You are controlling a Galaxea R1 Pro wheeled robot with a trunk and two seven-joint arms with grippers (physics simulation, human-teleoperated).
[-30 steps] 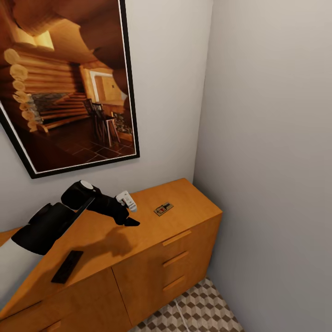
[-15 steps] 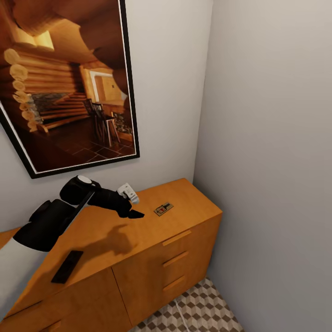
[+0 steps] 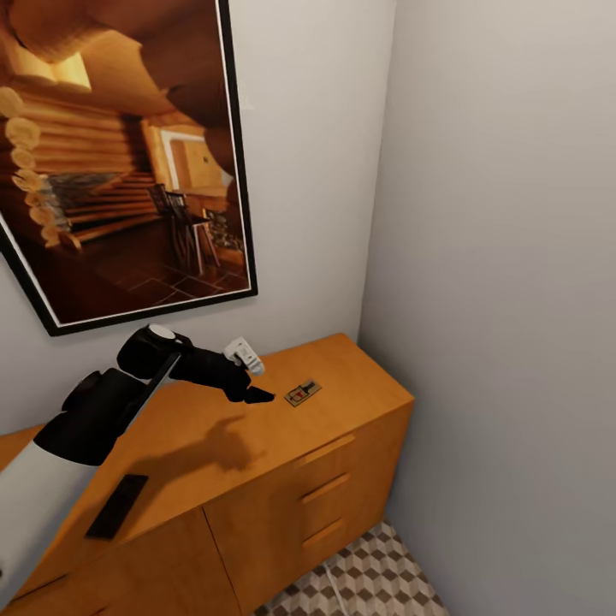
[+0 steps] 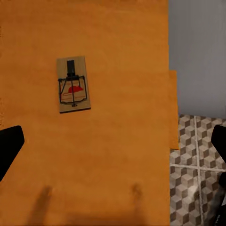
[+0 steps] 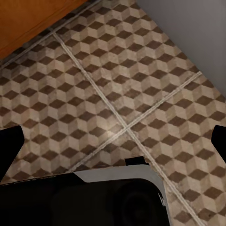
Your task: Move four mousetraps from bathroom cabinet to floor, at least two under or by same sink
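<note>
The robot's left gripper [image 3: 257, 394] is closing in on a lone mousetrap [image 3: 303, 393] lying flat on top of the cabinet [image 3: 342, 428], against the corner of the bathroom. Over the past second the arm has been sliding forward along the wooden top, and the fingertips are now hanging just short of the trap, well above the surface and casting a shadow on the wood behind them.

From the left wrist camera, the mousetrap [image 4: 73, 84] is sitting ahead of the tool and off toward one finger's side rather than centred between the two. The dark fingertips [image 4: 9, 143] are showing at opposite edges of that view, so the jaws are standing wide apart with nothing between them. Beyond the cabinet's edge [image 4: 172, 108], the bathroom floor [image 4: 197, 165] is dropping away below.

The right gripper [image 5: 113, 141] is hanging high over the cube-patterned bathroom floor [image 5: 117, 84] near the cabinet's base, its fingers likewise spread and carrying nothing.

The approach is nearly done: the trap is now within reach, and the next stage is likely a small sideways correction and a descent before the fingers pinch the thin board. No other trap is visible here, and none is yet resting on the visible tiles. A flat dark object [image 3: 115, 506] is lying on the cabinet top well behind the tool.
</note>
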